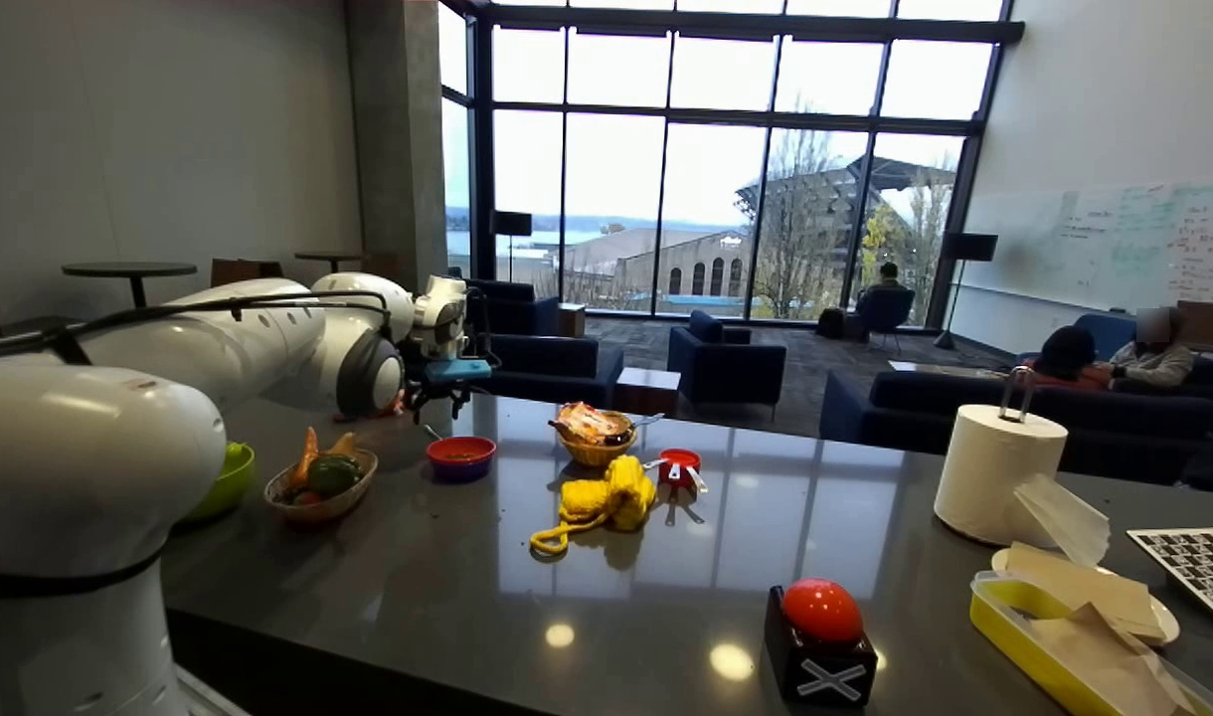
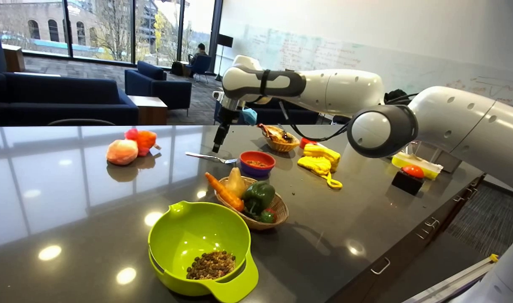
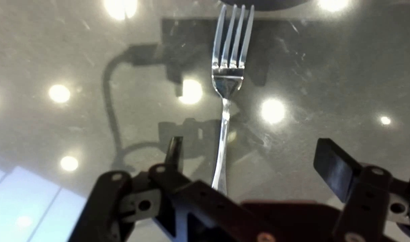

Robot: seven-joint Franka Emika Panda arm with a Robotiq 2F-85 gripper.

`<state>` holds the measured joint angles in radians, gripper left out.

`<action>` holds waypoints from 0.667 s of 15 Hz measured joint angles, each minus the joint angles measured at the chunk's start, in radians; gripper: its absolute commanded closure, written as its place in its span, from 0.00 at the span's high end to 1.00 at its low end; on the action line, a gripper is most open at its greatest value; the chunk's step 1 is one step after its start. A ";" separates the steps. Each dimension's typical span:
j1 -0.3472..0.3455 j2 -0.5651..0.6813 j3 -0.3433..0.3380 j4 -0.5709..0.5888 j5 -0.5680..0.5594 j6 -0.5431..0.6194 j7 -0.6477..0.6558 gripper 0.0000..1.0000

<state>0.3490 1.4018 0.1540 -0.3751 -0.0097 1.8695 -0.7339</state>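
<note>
While your gripper [image 3: 253, 158] stands spread above the fork [image 3: 226, 107] in mid-frame, you seem to be aligning, and grasping calls for centring its handle [image 3: 222, 148].

silver fork [image 3: 226, 105], red-and-purple bowl [image 2: 257, 170], lime-green bowl [image 2: 193, 231], grey counter [image 2: 328, 210]

Tall windows [image 1: 716, 164] behind navy seats [image 1: 726, 366], grey carpet [image 1: 807, 343], whiteboard [image 1: 1104, 244] on a pale wall [image 1: 1133, 89].

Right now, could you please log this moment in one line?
claw: open, empty | four-tined fork: on countertop, below claw | red-and-purple bowl: near fork
</note>
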 measured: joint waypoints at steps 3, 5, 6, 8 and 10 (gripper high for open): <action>0.016 0.018 -0.001 0.000 0.000 0.035 0.058 1.00; 0.022 0.027 -0.001 0.000 0.000 0.055 0.086 1.00; 0.024 0.030 -0.002 0.000 0.000 0.064 0.095 1.00; 0.025 0.039 -0.003 0.000 0.000 0.081 0.099 1.00; 0.026 0.049 -0.003 0.000 0.000 0.093 0.099 1.00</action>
<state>0.3746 1.4508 0.1506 -0.3749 -0.0099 1.9623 -0.6346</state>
